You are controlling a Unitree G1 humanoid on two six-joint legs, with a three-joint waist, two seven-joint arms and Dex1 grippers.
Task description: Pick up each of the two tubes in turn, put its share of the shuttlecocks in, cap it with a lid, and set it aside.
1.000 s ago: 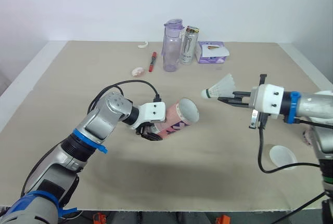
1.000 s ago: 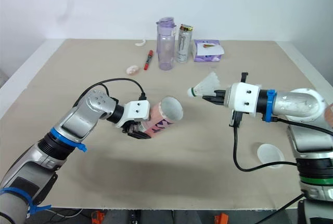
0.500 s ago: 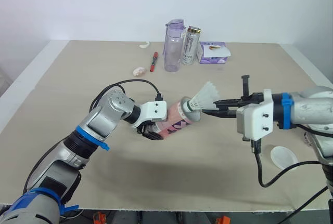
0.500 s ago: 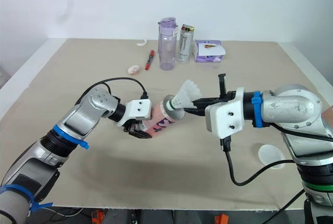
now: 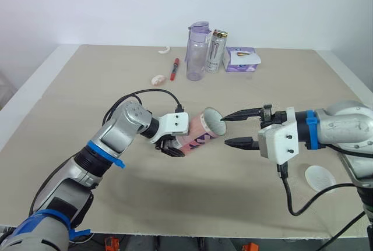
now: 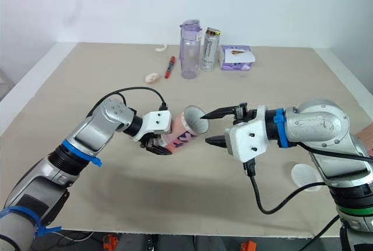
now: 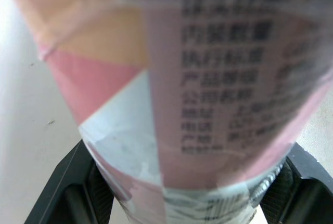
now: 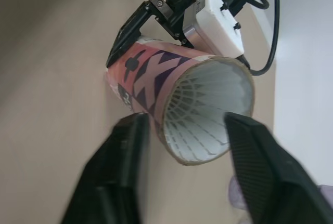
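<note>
One tube [image 5: 198, 137], probably light, crushable cardboard: left jaws clenched round its body, right jaws released beside mouth; shuttlecock [image 8: 200, 115] inside.

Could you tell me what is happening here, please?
The left gripper holds a pink patterned cardboard tube tilted, its open mouth facing the right gripper, which is open just outside the rim. A white feathered shuttlecock sits inside the tube. A round white lid lies on the beige table, not yet fitted.
</note>
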